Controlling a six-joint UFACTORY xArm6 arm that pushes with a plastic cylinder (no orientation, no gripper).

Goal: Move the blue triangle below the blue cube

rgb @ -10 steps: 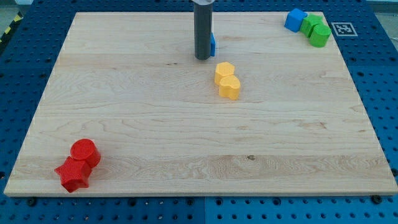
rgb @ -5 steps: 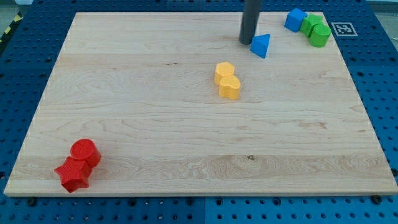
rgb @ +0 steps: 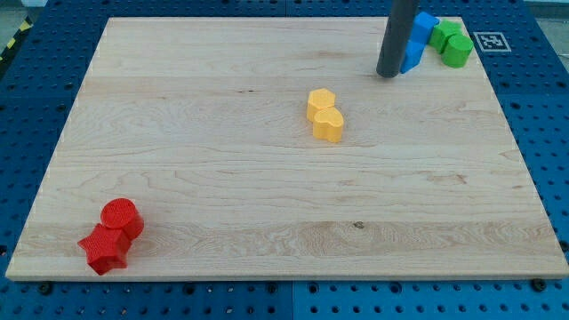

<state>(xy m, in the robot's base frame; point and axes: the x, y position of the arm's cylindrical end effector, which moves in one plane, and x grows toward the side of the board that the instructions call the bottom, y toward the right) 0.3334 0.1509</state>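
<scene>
So our rod is standing near the view's top right of the wooden board [rgb: 178,178], and my tip [rgb: 388,76] sits right against the left side of the blue triangle [rgb: 412,56]. There's no claw on this thing, just the straight dark rod, so nothing is being held; it's only pressed up beside the block. The rod covers part of the triangle, so we only see its right portion poking out.

The blue triangle is directly below the blue cube [rgb: 427,22] in the view and looks to be touching it, though the rod hides enough that we can't swear to the contact. Just to the right of the blue cube are two green blocks: one blocky green piece [rgb: 444,34] and a green rounded one [rgb: 457,49] snug against it, lower and to the right.

Middle of the board we've got two yellow blocks stuck together, a yellow hexagon-ish one [rgb: 321,102] on top and a yellow rounded one [rgb: 328,124] under it. Down at the view's bottom left there's a red cylinder [rgb: 120,216] touching a red star-shaped block [rgb: 105,250].

No bins or trays here. The only marking is a black-and-white square tag [rgb: 487,40] on the blue pegboard table [rgb: 27,107] off the board's top right corner; no readable text on it.
</scene>
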